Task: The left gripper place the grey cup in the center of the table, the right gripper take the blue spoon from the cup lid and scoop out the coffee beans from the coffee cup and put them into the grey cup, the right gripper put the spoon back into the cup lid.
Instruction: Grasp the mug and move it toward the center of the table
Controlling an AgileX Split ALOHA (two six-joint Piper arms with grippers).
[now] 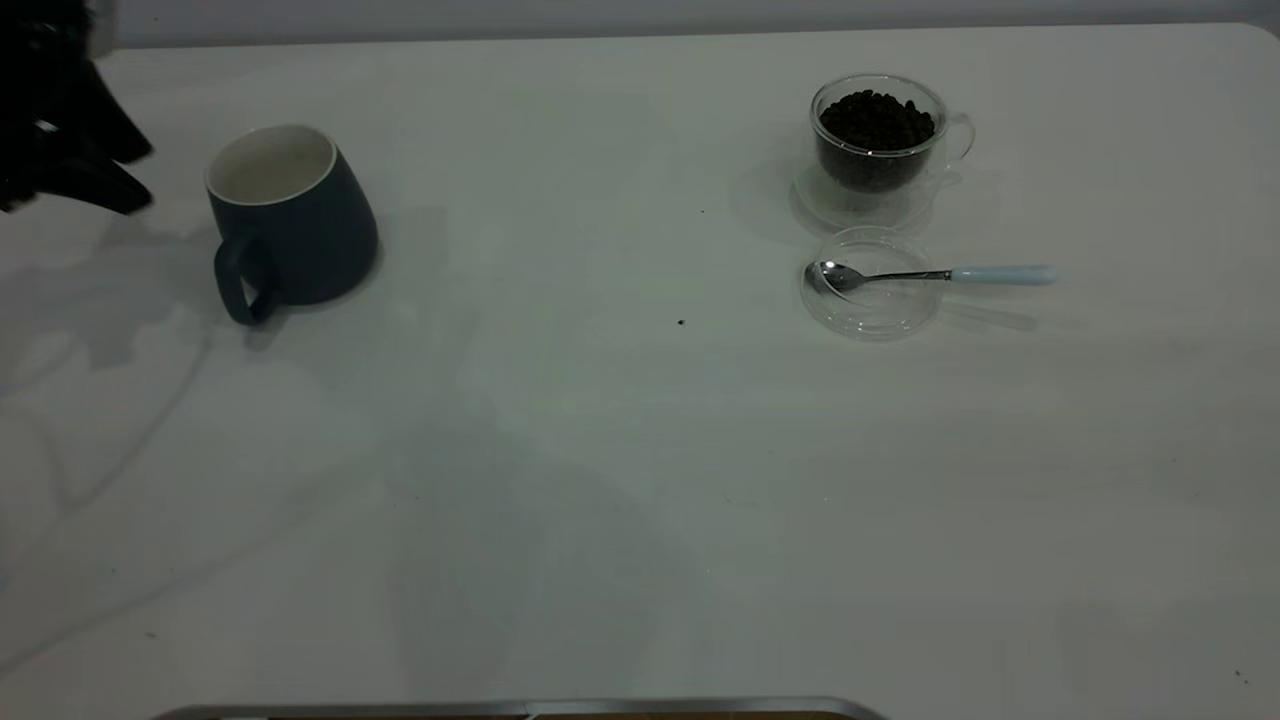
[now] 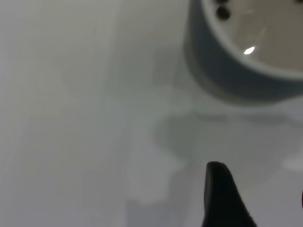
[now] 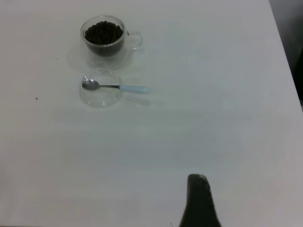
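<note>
The grey cup (image 1: 290,215) stands upright at the far left of the table (image 1: 600,480), its handle towards the front. My left gripper (image 1: 148,175) hovers just left of it, open and holding nothing; in the left wrist view the grey cup (image 2: 236,66) lies ahead of one finger (image 2: 221,194). Further right stands the coffee cup (image 1: 880,140), filled with coffee beans (image 1: 877,120). In front of it lies the cup lid (image 1: 872,295), with the blue spoon (image 1: 930,275) resting bowl-down in it, handle pointing right. Of my right gripper only one finger (image 3: 199,198) shows, well away from the blue spoon (image 3: 116,87).
A single stray dark bean (image 1: 681,322) lies near the table's middle. A metal edge (image 1: 520,710) runs along the front of the table. The table's right edge (image 3: 284,52) is well to the right of the coffee cup (image 3: 103,38).
</note>
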